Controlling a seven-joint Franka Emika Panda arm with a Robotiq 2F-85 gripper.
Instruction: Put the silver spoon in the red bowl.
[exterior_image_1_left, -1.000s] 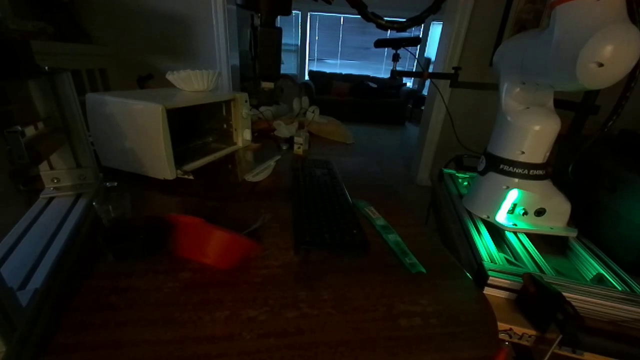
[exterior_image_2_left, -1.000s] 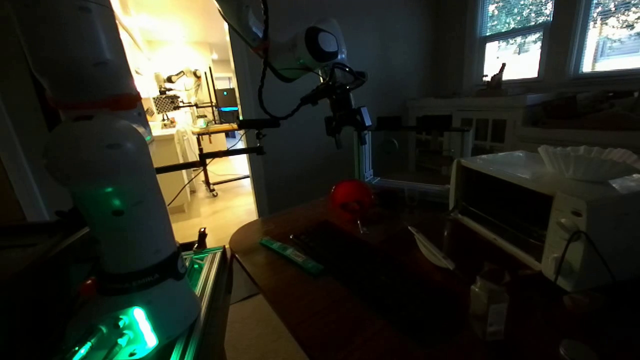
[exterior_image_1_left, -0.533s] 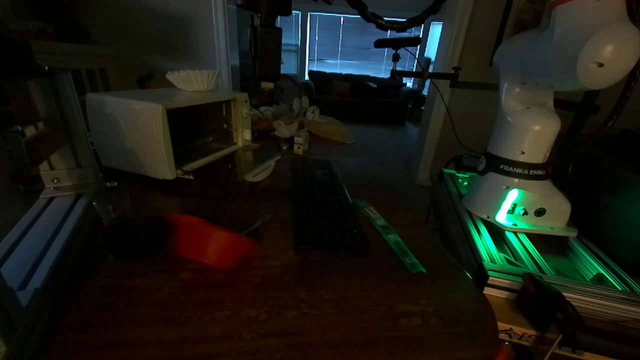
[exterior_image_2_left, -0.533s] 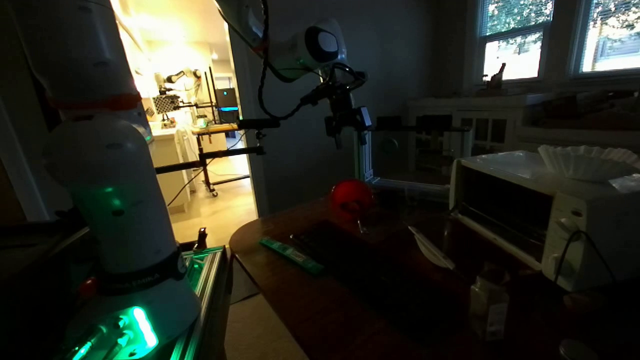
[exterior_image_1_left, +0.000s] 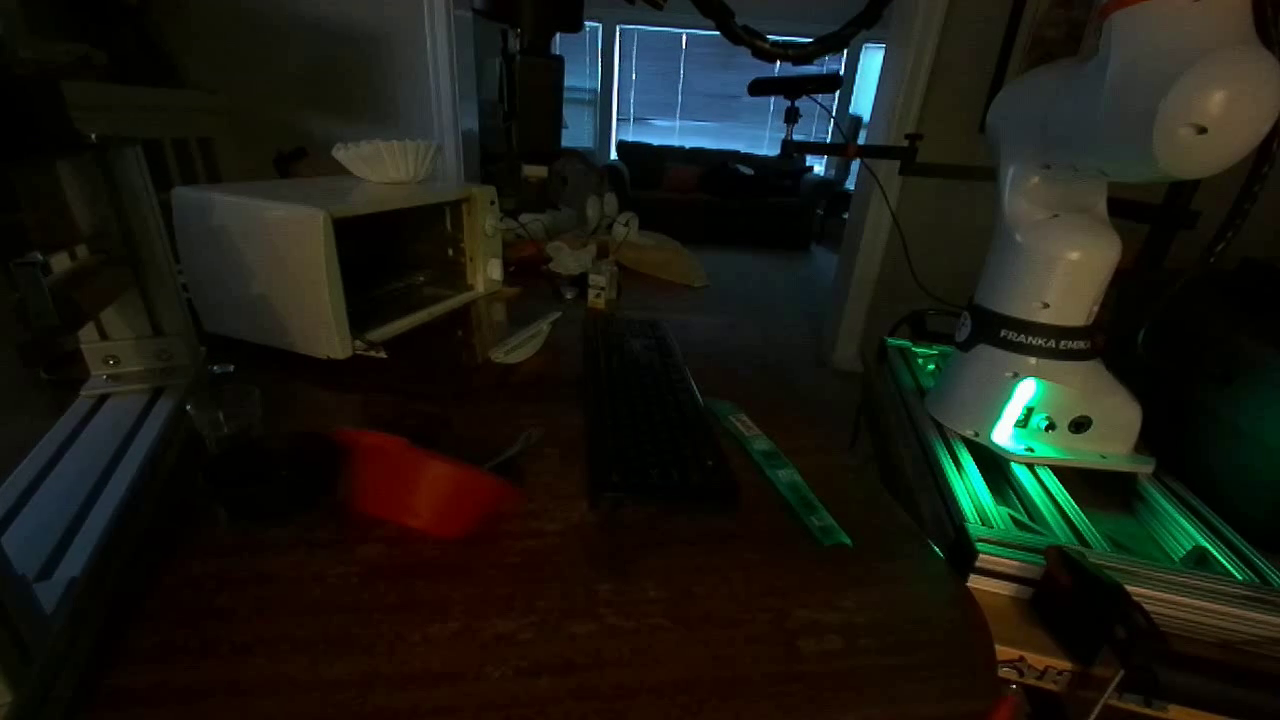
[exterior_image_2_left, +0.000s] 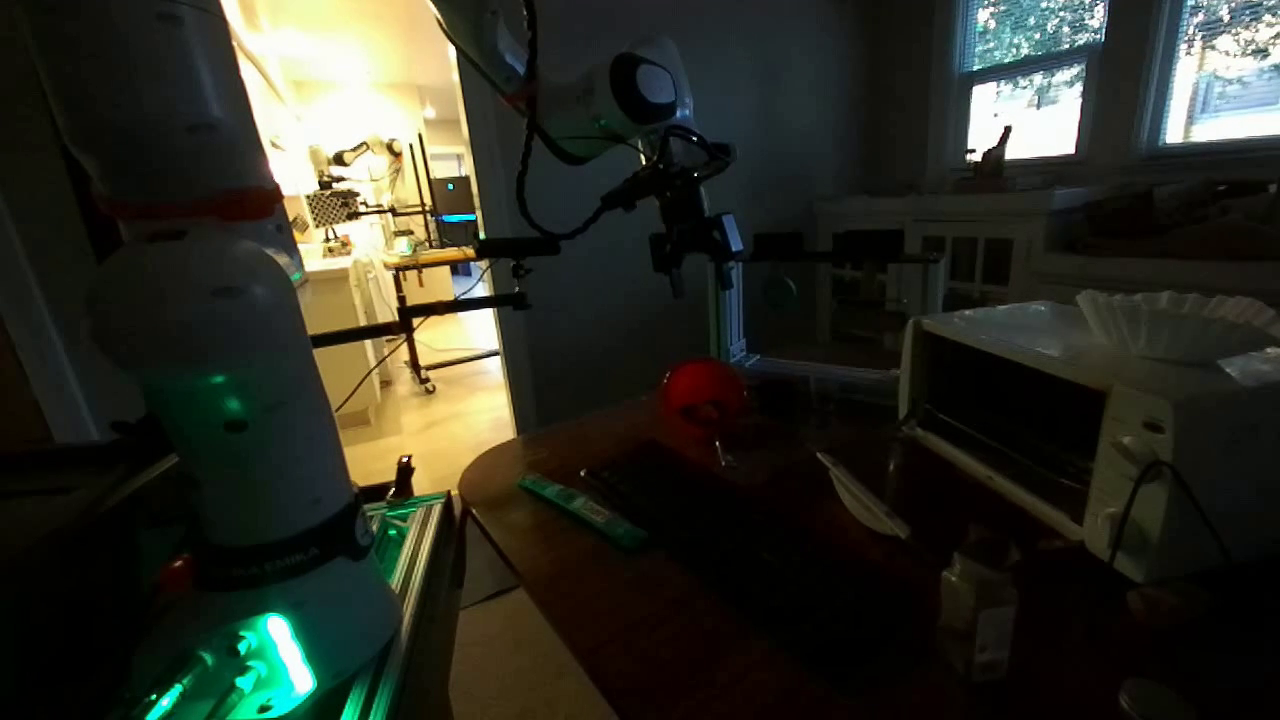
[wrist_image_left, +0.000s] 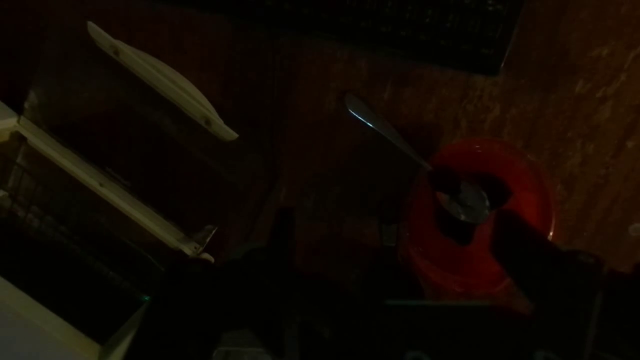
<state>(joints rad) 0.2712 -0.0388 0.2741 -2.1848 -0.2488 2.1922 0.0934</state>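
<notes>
The red bowl (exterior_image_1_left: 425, 490) stands on the table and shows in both exterior views (exterior_image_2_left: 700, 385). The silver spoon (wrist_image_left: 382, 129) has its head inside the red bowl (wrist_image_left: 535, 190) and its handle leaning out over the rim in the wrist view. Its handle also shows beside the bowl in both exterior views (exterior_image_1_left: 513, 449) (exterior_image_2_left: 724, 454). My gripper (exterior_image_2_left: 702, 283) hangs in the air well above the bowl, fingers apart, nothing visible between them. In the wrist view the gripper (wrist_image_left: 397, 224) is very dark, and one finger covers part of the bowl.
A keyboard (exterior_image_1_left: 650, 420) and a green strip (exterior_image_1_left: 780, 470) lie near the bowl. A white toaster oven (exterior_image_1_left: 255, 265) carries a paper filter (exterior_image_1_left: 388, 162). A white handle piece (exterior_image_2_left: 860, 498) and a jar (exterior_image_2_left: 978, 610) are on the table. A clear glass (exterior_image_1_left: 228, 410) stands behind the bowl.
</notes>
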